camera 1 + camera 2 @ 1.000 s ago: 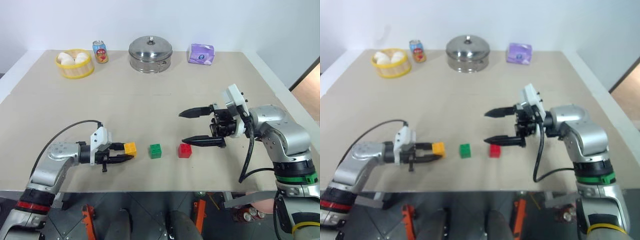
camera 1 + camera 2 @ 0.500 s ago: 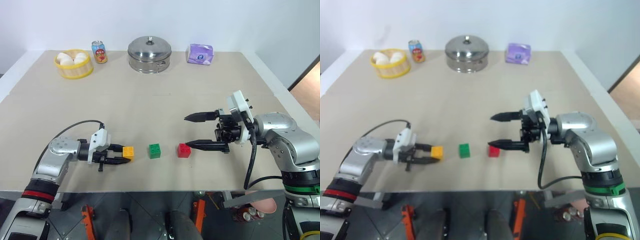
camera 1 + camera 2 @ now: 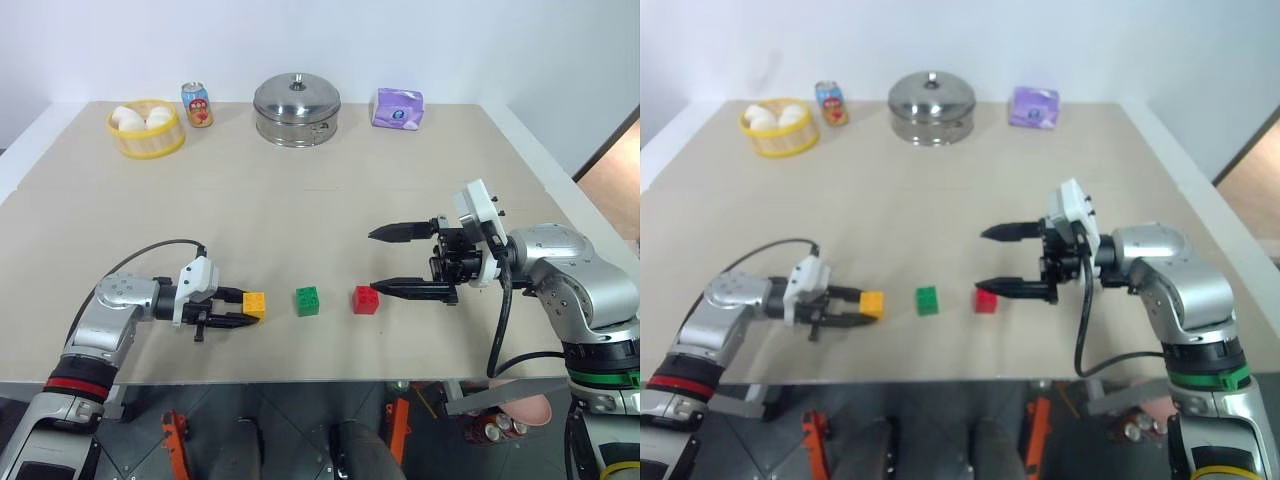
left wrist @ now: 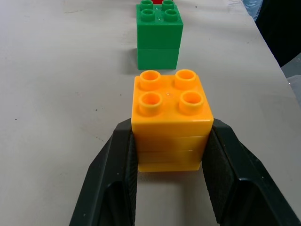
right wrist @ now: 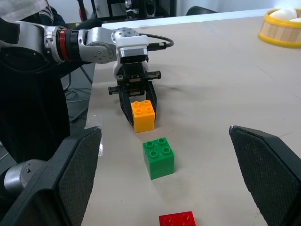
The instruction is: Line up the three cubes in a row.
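Cubes (image 3: 307, 300) (three), beige table (image 3: 300, 200), white wall (image 3: 320, 40)

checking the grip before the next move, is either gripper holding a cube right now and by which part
The left gripper has the orange-yellow cube between its fingers, one on each side wall, cube resting on the table. The right gripper is open and holds nothing.

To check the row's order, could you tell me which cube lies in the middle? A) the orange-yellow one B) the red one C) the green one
C: the green cube sits between the orange-yellow cube and the red cube.
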You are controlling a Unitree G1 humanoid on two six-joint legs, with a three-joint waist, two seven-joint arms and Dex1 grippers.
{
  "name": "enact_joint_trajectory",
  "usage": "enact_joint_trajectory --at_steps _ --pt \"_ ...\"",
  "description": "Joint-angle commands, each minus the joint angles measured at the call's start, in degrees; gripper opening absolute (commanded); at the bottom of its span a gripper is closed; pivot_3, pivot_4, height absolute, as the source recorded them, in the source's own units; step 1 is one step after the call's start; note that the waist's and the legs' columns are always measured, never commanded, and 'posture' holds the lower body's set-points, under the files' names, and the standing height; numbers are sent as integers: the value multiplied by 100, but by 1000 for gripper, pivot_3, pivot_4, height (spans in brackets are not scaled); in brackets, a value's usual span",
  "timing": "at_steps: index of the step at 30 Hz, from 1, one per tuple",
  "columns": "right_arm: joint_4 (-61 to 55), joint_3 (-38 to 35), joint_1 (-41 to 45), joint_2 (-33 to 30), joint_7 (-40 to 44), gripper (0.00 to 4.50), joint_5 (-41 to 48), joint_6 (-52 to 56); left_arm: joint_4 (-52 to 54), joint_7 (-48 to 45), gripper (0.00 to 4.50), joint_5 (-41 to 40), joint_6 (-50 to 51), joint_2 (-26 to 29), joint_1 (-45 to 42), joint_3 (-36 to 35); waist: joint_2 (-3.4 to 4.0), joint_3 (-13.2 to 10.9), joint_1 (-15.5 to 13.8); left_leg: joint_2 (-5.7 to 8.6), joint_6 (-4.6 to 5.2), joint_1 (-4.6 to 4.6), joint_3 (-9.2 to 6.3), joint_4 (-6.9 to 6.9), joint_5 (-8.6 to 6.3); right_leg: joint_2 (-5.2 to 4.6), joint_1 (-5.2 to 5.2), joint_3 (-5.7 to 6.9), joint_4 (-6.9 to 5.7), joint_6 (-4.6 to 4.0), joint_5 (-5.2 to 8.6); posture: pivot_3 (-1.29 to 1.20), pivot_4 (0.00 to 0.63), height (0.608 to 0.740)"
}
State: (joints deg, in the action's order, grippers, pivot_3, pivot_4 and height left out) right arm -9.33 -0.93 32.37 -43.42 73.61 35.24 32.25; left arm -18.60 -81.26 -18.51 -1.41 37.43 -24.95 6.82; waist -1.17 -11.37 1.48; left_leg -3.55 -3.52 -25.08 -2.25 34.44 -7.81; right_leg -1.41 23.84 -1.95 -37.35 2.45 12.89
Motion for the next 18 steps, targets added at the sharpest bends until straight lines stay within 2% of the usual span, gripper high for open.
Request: enact_joint_trajectory --at_steps 1,3,4,5,6,12,18 --pt "-96 -97 123 -24 32 4500 74 -95 43 66 2889 92 -15 78 -10 -92 0 0 -3 0 0 -4 2 0 0 0 4 -2 0 1 -1 0 150 739" --pt "-91 -100 123 -30 36 4500 76 -100 92 38 3645 89 19 73 10 -77 0 0 -6 0 0 -5 7 0 0 0 5 -6 0 3 -1 0 150 739" --pt "-80 -97 126 -32 40 4500 72 -107 107 14 3783 82 36 72 14 -65 0 0 -6 0 0 -6 8 0 0 0 6 -8 0 3 -1 0 150 739" --pt "-74 -95 127 -33 41 4500 69 -111 120 2 4303 77 47 72 19 -58 0 0 -6 0 0 -6 13 -1 0 0 8 -12 0 4 0 0 150 739" --pt "-67 -93 130 -32 43 4500 65 -116 129 -18 4453 77 55 77 24 -49 0 0 -7 0 0 -7 16 -1 0 0 10 -15 0 5 0 0 150 739" --pt "-43 -89 138 -29 56 4500 61 -135 191 -63 4453 33 65 54 18 -82 0 0 -7 0 1 -6 31 -1 -1 0 15 -31 0 8 -2 0 150 739" --pt "-128 -190 62 -87 110 4500 213 -25 1154 -78 4453 -843 1330 186 -3 -388 0 0 -4 0 1 -8 46 0 -1 0 19 -49 0 15 -6 0 150 739"
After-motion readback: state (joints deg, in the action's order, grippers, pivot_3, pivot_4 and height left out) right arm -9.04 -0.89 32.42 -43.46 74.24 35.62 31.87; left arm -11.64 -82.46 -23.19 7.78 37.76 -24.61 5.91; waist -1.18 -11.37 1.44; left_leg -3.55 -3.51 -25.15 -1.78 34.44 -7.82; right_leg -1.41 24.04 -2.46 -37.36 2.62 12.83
